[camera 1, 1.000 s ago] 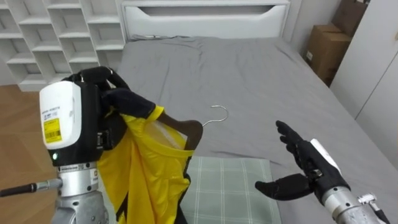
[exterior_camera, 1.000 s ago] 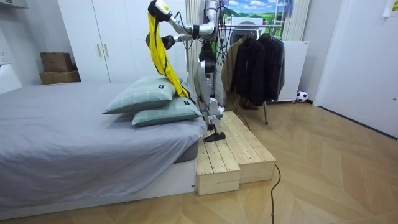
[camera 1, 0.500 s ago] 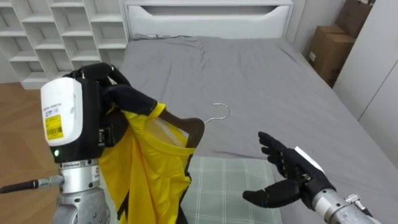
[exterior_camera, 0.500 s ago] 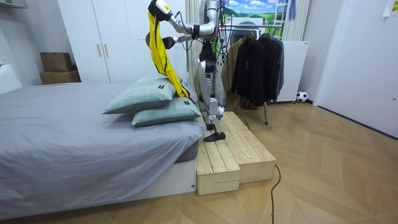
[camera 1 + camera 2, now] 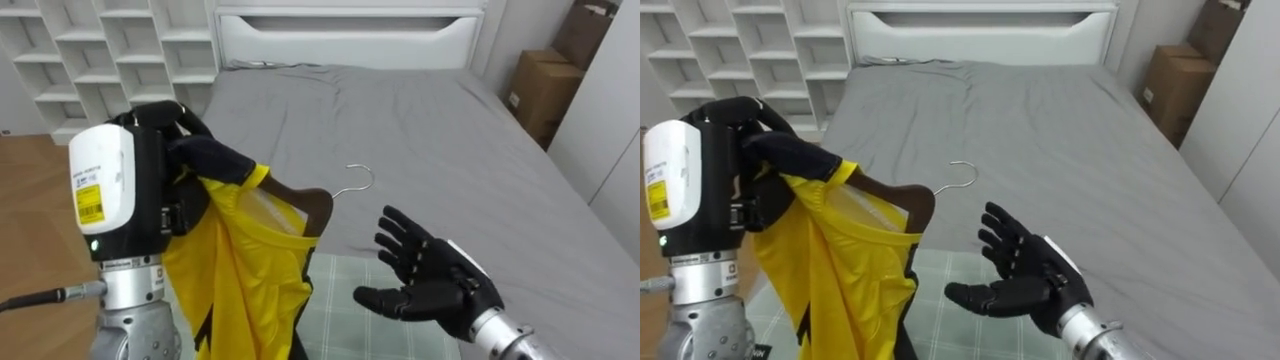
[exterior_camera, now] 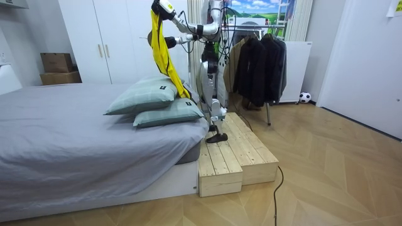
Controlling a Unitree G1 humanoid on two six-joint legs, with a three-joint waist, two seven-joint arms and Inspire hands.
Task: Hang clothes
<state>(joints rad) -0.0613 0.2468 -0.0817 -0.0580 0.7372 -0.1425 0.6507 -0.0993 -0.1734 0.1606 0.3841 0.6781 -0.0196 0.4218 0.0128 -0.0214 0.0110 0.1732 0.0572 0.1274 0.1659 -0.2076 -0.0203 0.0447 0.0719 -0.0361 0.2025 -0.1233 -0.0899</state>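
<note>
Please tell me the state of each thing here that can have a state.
yellow shirt: draped on the hanger, hanging down.
hanger: in the shirt's neck, hook free.
left hand: shut on the yellow shirt.
right hand: open, fingers spread, empty.
wardrobe doors: closed.
dark jackets: hung up.

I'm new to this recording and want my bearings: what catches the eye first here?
The bright yellow garment on a dark hanger, gripped high by the left hand at the view's left, above the grey bed. To its right, the right hand is spread open and empty, near the hanger's hook.
</note>
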